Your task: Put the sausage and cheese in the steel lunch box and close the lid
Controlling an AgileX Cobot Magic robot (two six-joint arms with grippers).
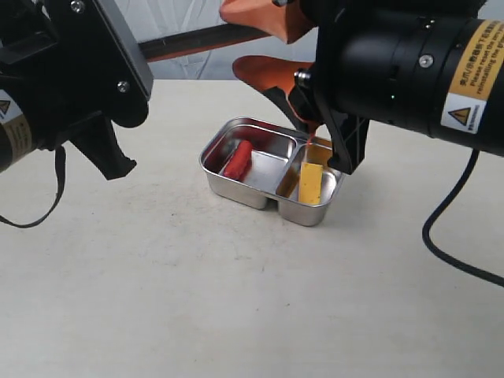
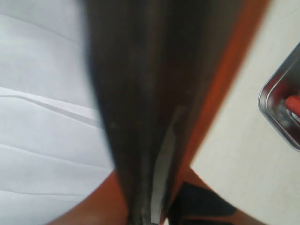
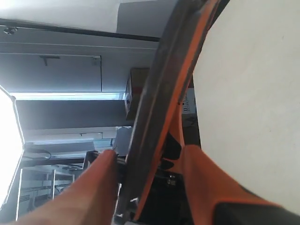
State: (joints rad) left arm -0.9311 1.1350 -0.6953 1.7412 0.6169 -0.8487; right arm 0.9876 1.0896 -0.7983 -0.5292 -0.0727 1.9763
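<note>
Lid (image 1: 197,39) is off the box, held edge-on in the air above and beyond the far side of the steel lunch box (image 1: 236,191). In the exterior view the lid shows as a dark bar with an orange line, running from the left arm toward the right one.

Fingers of the left gripper (image 2: 150,192) are closed on one end of the lid. Its dark pane and orange seal fill that wrist view, blurred.

Fingers of the right gripper (image 3: 152,154) stand wide, with the lid's other end passing between them. The lid sits close against one finger and there is a clear gap to the other, so it is not clamped.

The steel lunch box sits uncovered at the centre of the table (image 1: 197,299), below and nearer than both grippers. The sausage (image 1: 238,159) is in the left compartment and the cheese (image 1: 310,183) in the right, with the divider between them.
</note>
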